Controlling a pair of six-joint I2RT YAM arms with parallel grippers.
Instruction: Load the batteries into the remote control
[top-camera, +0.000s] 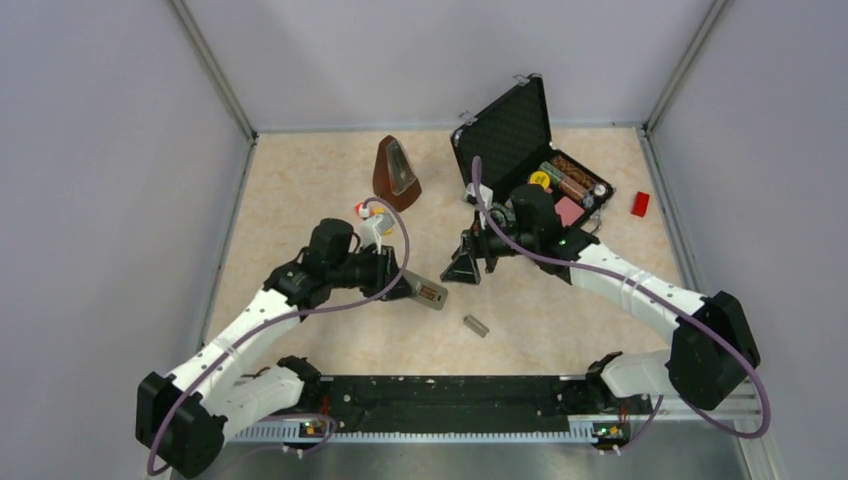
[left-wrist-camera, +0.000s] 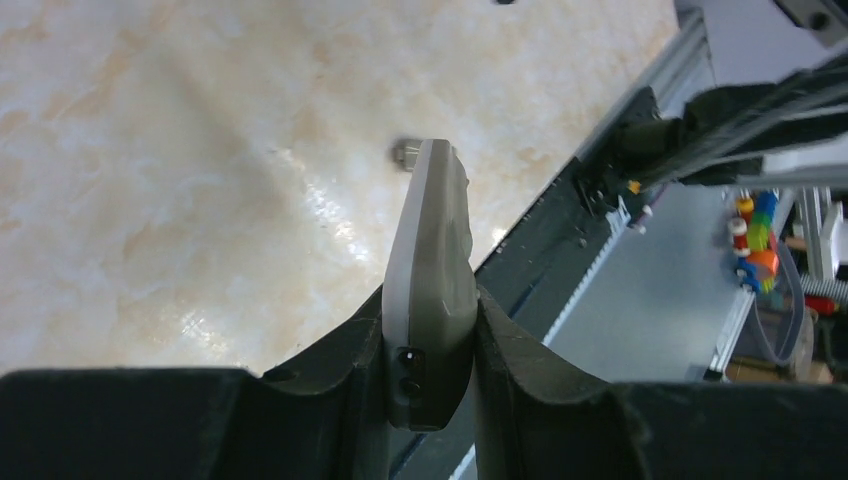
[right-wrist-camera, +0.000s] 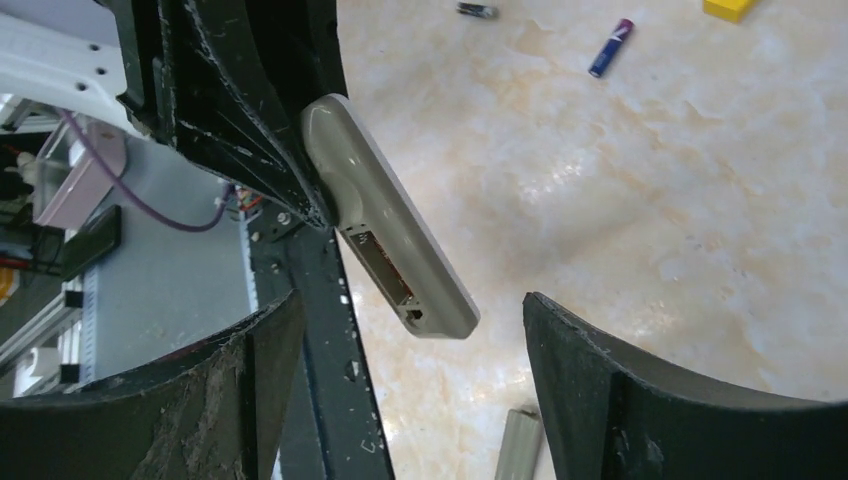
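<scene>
Near the middle of the pale marbled worktop (top-camera: 300, 200), the left pincer (top-camera: 395, 280) is clamped on one end of the slim white remote control with a grey back (top-camera: 428, 293) and holds it up off the surface. The free end points toward the right arm. The long recess in the remote's grey back is uncovered and faces the right wrist camera.

The right pincer (top-camera: 465, 265) stands wide with nothing in it. In its wrist view the remote's free end sits in line with the gap and touches neither finger (right-wrist-camera: 640, 400).

The bluish-purple battery (right-wrist-camera: 610, 47) and the dark grey battery (right-wrist-camera: 477, 10) lie flat on the worktop, near each other and well apart from the remote. A yellow block (right-wrist-camera: 730, 8) sits just beyond them.

A small flat grey cover piece (top-camera: 475, 325) lies on the worktop below the remote's free end, clear of both pincers.

Further back:
- A brown pyramid-shaped object (top-camera: 395, 172).
- An open black hard case (top-camera: 515, 125) with small mixed items inside, right behind the right arm.
- A red block (top-camera: 640, 204), alone by the right wall.

The bluish battery's label is too small to read, and no other writing is legible.
</scene>
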